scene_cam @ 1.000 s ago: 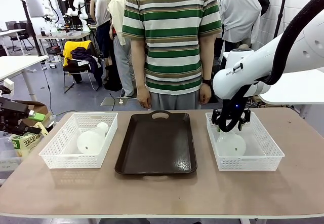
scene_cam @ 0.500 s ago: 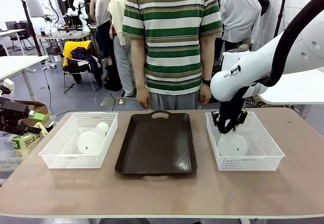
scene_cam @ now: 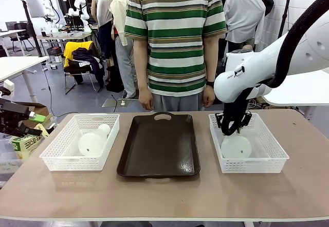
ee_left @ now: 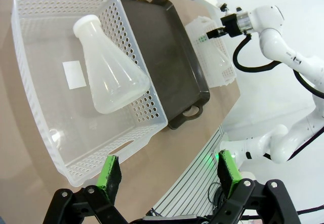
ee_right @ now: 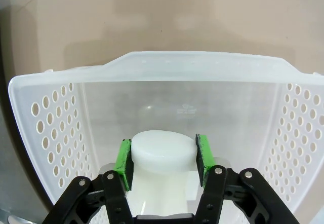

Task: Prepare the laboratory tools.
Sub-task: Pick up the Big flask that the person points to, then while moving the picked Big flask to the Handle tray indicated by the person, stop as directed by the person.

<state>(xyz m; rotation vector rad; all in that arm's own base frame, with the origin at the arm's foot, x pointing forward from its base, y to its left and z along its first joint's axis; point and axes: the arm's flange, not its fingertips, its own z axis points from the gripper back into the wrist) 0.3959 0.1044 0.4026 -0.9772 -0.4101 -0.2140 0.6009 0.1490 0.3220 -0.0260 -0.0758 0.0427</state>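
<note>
Near the right edge of the desk (scene_cam: 164,196), the right gripper (ee_right: 163,158) pinches the neck of a frosted-white conical plastic flask (scene_cam: 236,148) in its white mesh basket (scene_cam: 277,157), likely for lifting; the left gripper (ee_left: 167,167), spread, overlooks the second flask (ee_left: 109,77), lying by the left edge.

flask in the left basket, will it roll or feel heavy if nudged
Lying on its side, the flask would probably roll in an arc, given its cone shape. It looks empty and translucent, so likely light.

Left flask (scene_cam: 93,143) lies on its side; right flask (scene_cam: 235,147) clamped at neck
</note>
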